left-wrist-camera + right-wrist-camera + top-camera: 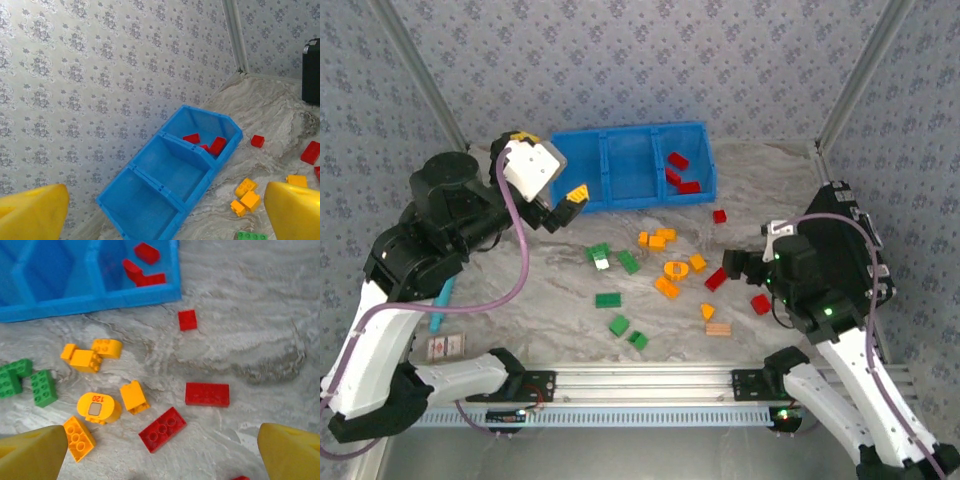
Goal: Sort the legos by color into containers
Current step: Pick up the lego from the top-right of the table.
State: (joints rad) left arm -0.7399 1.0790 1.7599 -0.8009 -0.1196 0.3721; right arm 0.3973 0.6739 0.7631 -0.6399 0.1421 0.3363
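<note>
The left tool (570,203), beside the blue bin (640,198), and the right tool (160,455) are both wide open and empty; a red brick (162,429) lies just ahead of the right tool; the next move, I judge: descend, close on it, then carry it to the red compartment (142,294).

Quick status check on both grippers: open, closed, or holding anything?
Left gripper: open, holding nothing.
Right gripper: open, holding nothing.
</note>
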